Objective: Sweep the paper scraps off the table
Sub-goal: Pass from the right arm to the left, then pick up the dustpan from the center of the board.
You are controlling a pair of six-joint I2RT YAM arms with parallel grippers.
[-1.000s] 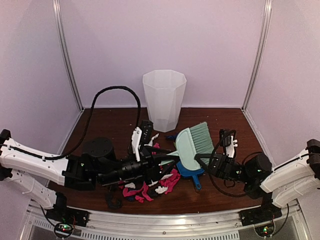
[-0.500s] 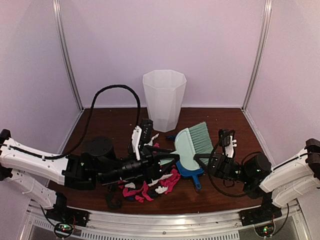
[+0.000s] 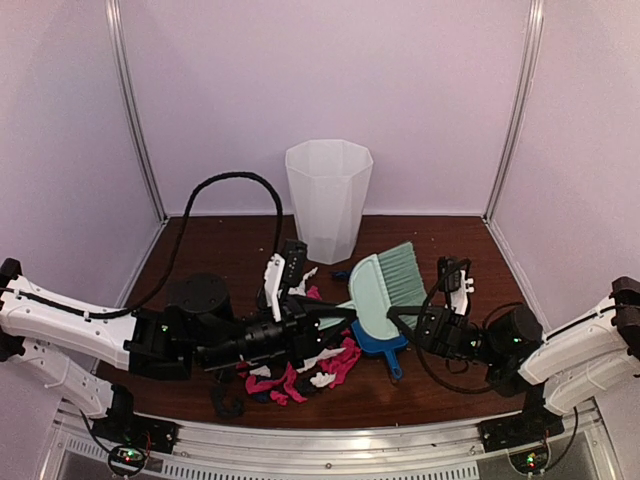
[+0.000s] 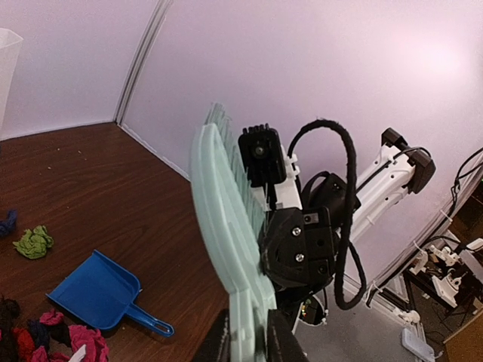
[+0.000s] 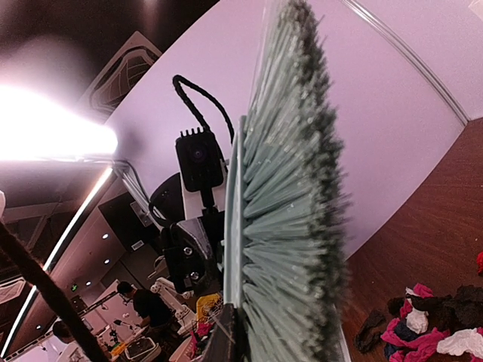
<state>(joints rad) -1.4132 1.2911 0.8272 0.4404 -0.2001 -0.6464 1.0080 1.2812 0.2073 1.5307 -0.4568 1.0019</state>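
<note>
Top view, left gripper (image 3: 330, 318): reaches in from the left, over the middle of the table (image 3: 220, 250), at the handle end of the mint-green hand brush (image 3: 380, 290).
Top view, right gripper (image 3: 400, 318): comes in from the right and meets the same brush at its lower right edge.
Top view, paper scraps (image 3: 335, 368): a heap of pink, white and dark pieces lies on the table under the left gripper and toward its near side. It is left of the right gripper, with the blue dustpan (image 3: 378, 348) between them.
Top view, bin (image 3: 328, 200): stands upright, beyond both grippers.
Left wrist view, left gripper (image 4: 247, 343): narrow; its fingers lie against both sides of the brush handle, and the brush rises edge-on.
Left wrist view, scraps (image 4: 75, 339): on the wood low to the left of the fingers, just beside the dustpan (image 4: 98, 290); a green wad (image 4: 34, 241) lies apart, farther back.
Right wrist view, right gripper: clamped tight on the brush, bristles (image 5: 294, 226) filling the frame.
Right wrist view, scraps (image 5: 423, 332): on the table, low to the right of the brush.
</note>
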